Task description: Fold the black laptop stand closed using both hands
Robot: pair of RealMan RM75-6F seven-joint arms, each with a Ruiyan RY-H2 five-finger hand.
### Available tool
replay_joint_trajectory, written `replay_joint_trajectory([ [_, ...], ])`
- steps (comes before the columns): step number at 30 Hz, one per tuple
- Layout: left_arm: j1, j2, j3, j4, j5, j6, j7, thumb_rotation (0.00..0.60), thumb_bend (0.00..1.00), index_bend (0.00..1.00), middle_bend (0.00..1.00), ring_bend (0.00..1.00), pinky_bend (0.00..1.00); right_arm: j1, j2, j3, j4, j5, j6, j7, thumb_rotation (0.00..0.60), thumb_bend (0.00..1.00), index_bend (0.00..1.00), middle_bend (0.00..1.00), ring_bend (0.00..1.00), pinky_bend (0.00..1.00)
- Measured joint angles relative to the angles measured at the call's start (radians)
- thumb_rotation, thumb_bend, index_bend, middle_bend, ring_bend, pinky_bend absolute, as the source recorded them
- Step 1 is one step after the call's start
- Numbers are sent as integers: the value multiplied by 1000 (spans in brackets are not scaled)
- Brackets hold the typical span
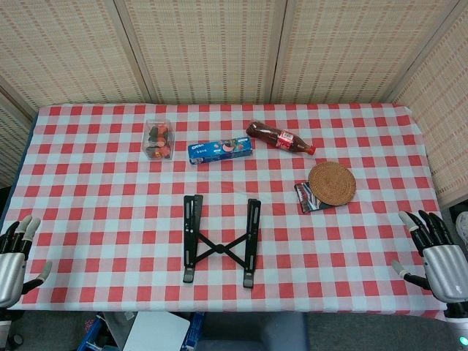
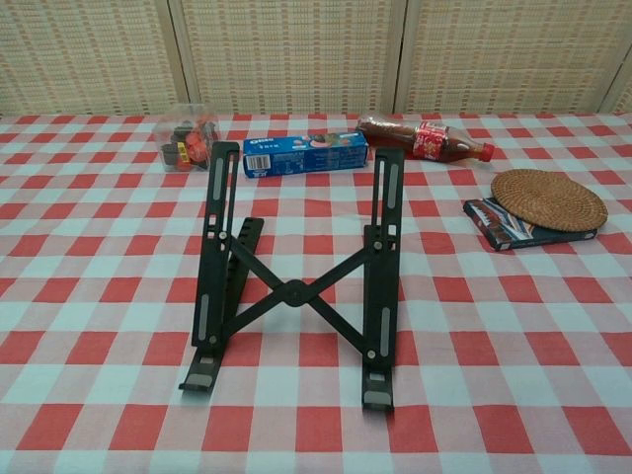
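Presently the black laptop stand (image 1: 221, 240) lies unfolded at table centre (legs crossed), with left hand (image 1: 16, 257) at 8 o'clock and right hand (image 1: 437, 252) at 4 o'clock, both empty, fingers spread.

"oreo" on the blue box (image 2: 305, 155)

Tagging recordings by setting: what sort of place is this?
Probably a staged tabletop test area: a checkered tablecloth, woven screens behind, and scattered props such as a cola bottle and cookie box.
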Motion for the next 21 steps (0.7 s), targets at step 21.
replay_joint_trajectory([
  [21, -48, 18, -17, -4, 12, -68, -142, 600, 309, 8, 0, 38, 153, 46, 0, 2, -53, -36, -37, 1, 600, 202, 4, 116, 0, 3],
])
